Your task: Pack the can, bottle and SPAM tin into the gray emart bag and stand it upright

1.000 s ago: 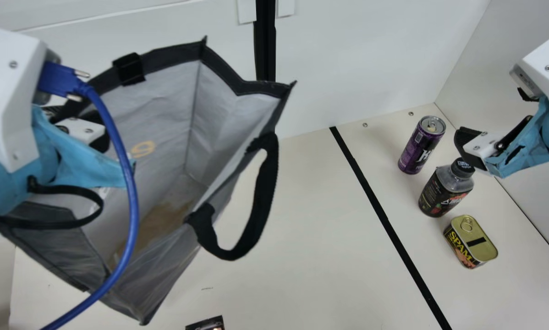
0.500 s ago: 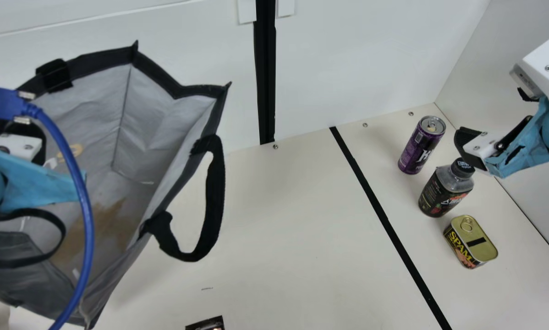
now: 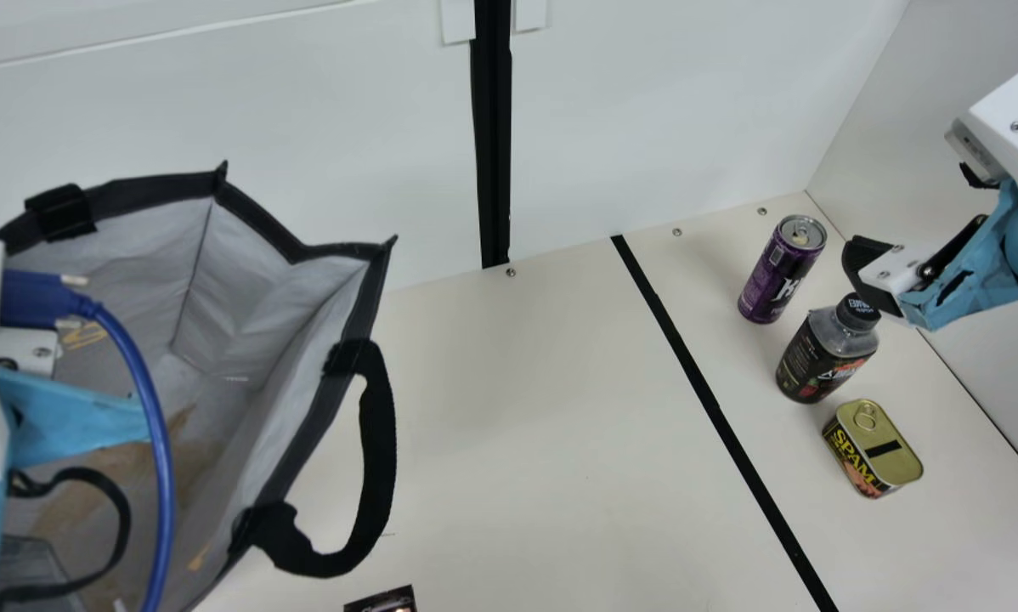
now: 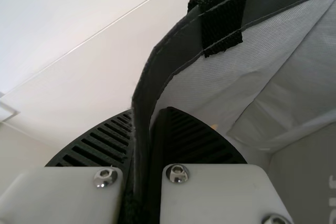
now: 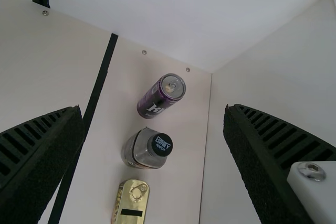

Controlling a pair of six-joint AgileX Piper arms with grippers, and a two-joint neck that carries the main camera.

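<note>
The gray bag (image 3: 246, 314), mouth open toward the camera, is at the left of the main view. My left gripper (image 3: 29, 348) is at its far left; in the left wrist view the gripper (image 4: 148, 124) is shut on the dark rim of the bag (image 4: 176, 51). On the table's right stand the purple can (image 3: 781, 270), the dark bottle (image 3: 823, 353) and the SPAM tin (image 3: 873, 449), in a row. My right gripper (image 3: 870, 272) hangs beside and above the bottle. In the right wrist view the gripper (image 5: 152, 109) is open, with the can (image 5: 160, 97) and bottle (image 5: 147, 149) beyond.
A blue cable (image 3: 148, 382) hangs from the left arm in front of the bag. A small dark object (image 3: 383, 602) lies at the near edge. Black tape (image 3: 713, 408) crosses the table (image 3: 543, 408) left of the three items. White walls stand behind and at the right.
The left arm has carried the bag leftward, then lowered it toward the table with its rim still gripped. The right arm, can, bottle and tin have stayed put.
</note>
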